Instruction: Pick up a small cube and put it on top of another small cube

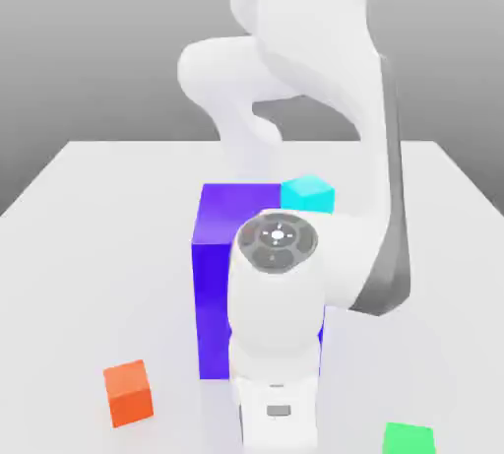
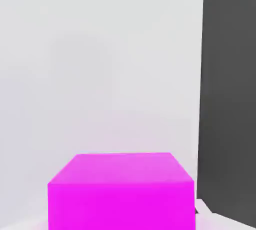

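The hand view looks closely at a magenta cube [image 2: 122, 194].

White worktop [image 1: 89, 275]. Tall blue-violet block [image 1: 214, 309] upright, mid-worktop. Orange-red cube [image 1: 129, 393] near it, toward exterior view's left. Bright green cube [image 1: 409, 440] at exterior view's lower right, apart. Cyan cube [image 1: 308, 193] by block's far right corner, base hidden.
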